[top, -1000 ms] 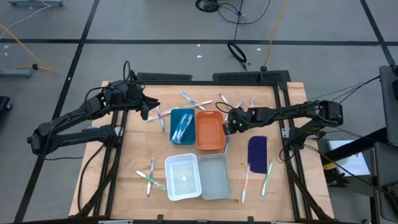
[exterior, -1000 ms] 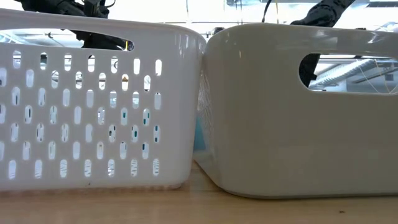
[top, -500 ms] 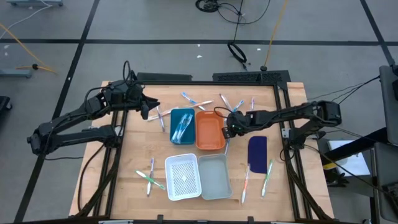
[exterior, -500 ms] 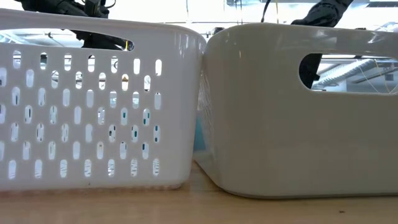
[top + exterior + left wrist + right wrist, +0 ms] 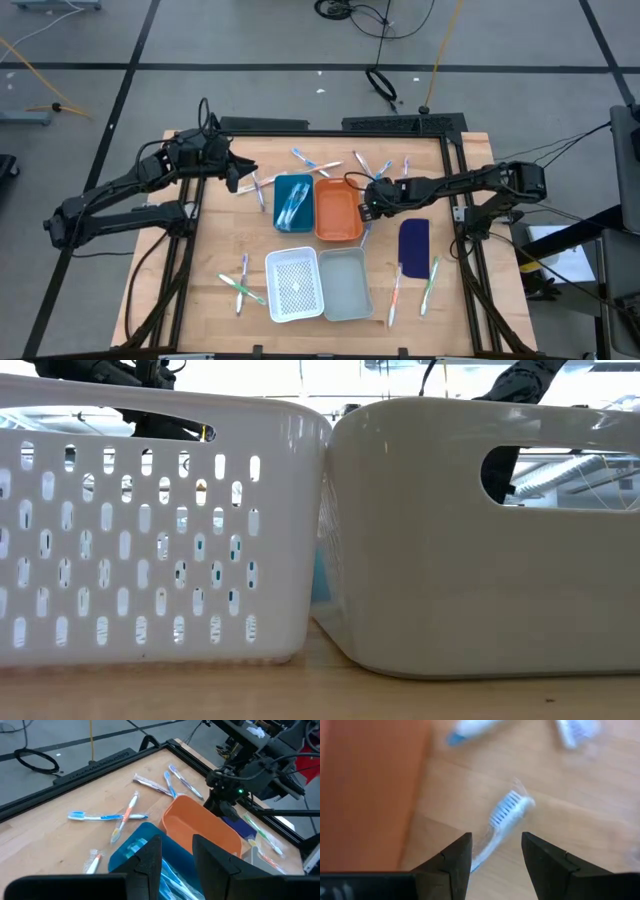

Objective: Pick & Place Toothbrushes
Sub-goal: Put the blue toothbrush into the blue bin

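Several toothbrushes lie flat on the wooden table: a scatter at the far side [image 5: 320, 163], a few at the near left [image 5: 240, 285] and near right [image 5: 396, 292]. More lie inside the blue tray [image 5: 293, 200]. My right gripper [image 5: 367, 207] hangs open, pointing down, just right of the orange tray [image 5: 338, 210]. A white-and-blue toothbrush [image 5: 506, 810] lies on the wood right below its fingers [image 5: 456, 855], untouched. My left gripper [image 5: 238, 181] waits open above the blue tray's far left corner, with nothing between its fingers [image 5: 150, 860].
A white perforated basket [image 5: 295, 285] and a grey basket [image 5: 347, 283] stand side by side at the near edge and fill the low view. A dark blue flat piece [image 5: 414, 240] lies right of the orange tray. A black frame [image 5: 455, 200] runs around the table.
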You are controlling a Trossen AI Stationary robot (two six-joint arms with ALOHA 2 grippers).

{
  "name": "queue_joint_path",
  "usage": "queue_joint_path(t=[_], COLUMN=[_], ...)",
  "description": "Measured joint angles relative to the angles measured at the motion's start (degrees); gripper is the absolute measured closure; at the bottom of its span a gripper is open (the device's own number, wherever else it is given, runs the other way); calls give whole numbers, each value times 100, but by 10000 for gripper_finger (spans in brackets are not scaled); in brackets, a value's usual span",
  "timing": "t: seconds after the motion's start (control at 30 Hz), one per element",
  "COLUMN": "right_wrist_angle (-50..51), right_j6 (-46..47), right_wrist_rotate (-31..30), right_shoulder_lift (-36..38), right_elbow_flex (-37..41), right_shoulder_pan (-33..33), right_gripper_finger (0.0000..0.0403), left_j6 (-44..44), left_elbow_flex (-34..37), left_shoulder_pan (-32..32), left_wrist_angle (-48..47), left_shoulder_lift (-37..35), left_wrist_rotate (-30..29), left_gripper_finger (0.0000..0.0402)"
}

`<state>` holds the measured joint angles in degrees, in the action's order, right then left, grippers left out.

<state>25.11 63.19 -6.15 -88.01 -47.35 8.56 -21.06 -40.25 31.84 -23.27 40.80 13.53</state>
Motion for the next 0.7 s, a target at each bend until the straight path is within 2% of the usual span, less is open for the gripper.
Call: queue_joint_path(t=[0.23,0.53,0.7], right_wrist_angle=[591,569,581], right_j6=[25,83,461], right_wrist_rotate=[-97,-145,-10], right_shoulder_lift=[0,327,634], right_elbow_flex=[0,0,0], right_shoulder_pan=[0,-7,-98], right_gripper_finger=[239,239,239], left_j6=[-2,-11,-3], left_elbow_flex=[0,0,0], left_shoulder_pan=[1,1,1], left_wrist_angle=[0,4,6], left_shoulder_lift=[0,0,0], left_wrist_rotate=[3,3,8], left_gripper_finger=[293,293,293])
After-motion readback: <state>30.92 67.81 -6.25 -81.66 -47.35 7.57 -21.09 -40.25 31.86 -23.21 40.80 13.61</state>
